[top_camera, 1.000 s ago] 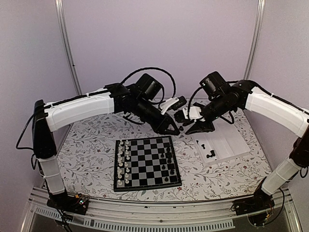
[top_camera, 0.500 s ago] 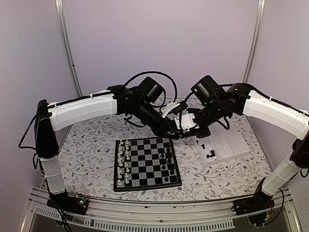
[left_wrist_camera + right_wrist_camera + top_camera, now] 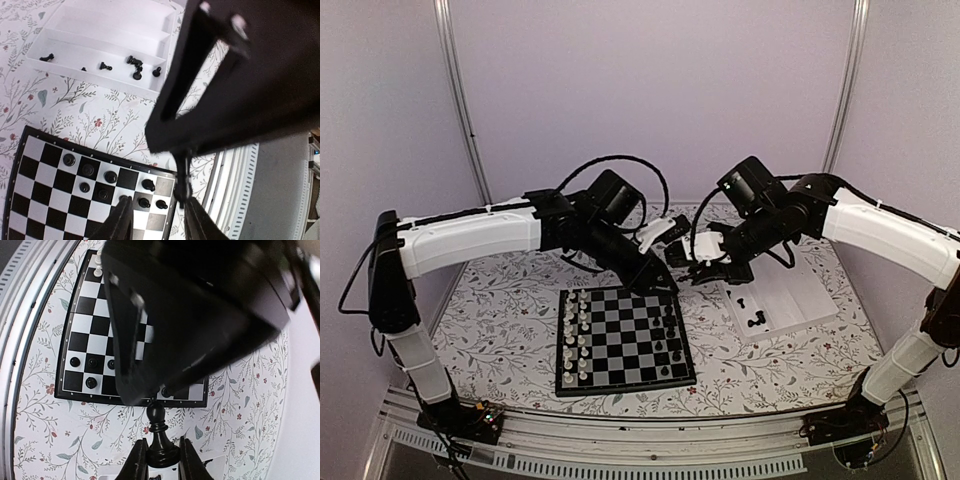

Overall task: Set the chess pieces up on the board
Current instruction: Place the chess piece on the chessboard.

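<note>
Just off the board's [image 3: 620,340] far right corner, the right gripper [image 3: 160,444] is clamped on a black chess piece [image 3: 158,420]. The left gripper [image 3: 156,202] faces it closely, fingers apart. Other black chessmen [image 3: 670,335] stand along the board's right side, and a few lie in the white tray [image 3: 790,300].

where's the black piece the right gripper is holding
In the right wrist view the black piece is clamped in the right gripper, above the tablecloth just off the board's edge.
</note>
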Controlling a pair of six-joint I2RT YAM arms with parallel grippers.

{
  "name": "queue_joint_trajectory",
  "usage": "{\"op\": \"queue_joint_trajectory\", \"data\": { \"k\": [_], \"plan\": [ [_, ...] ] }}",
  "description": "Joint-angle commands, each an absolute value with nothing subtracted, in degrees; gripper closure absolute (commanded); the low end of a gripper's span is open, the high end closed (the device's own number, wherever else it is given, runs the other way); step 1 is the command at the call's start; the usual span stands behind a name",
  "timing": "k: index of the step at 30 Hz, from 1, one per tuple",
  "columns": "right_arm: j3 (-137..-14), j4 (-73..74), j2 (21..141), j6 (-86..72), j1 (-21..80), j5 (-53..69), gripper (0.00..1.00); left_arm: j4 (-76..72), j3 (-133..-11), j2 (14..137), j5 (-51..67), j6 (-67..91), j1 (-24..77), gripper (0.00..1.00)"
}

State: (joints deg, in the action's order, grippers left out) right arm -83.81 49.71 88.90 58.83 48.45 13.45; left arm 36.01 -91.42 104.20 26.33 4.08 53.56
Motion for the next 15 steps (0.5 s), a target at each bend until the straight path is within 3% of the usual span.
{"op": "queue_joint_trajectory", "data": {
  "k": [1,10,15],
  "plan": [
    [-83.24,47.67,86.61,52.22,44.02,24.76,0.93,25.17,-83.83,94.95,19.72,5.25,53.32,0.62],
    [-81.69,42.04,85.97,40.58,37.02,46.99,0.93,0.19,-68.29,83.75,11.82,2.68,55.37,0.58],
    [-81.64,40.89,86.13,37.01,36.61,52.29,0.93,-8.12,-66.55,83.82,13.3,4.06,55.47,0.56]
  ]
}}
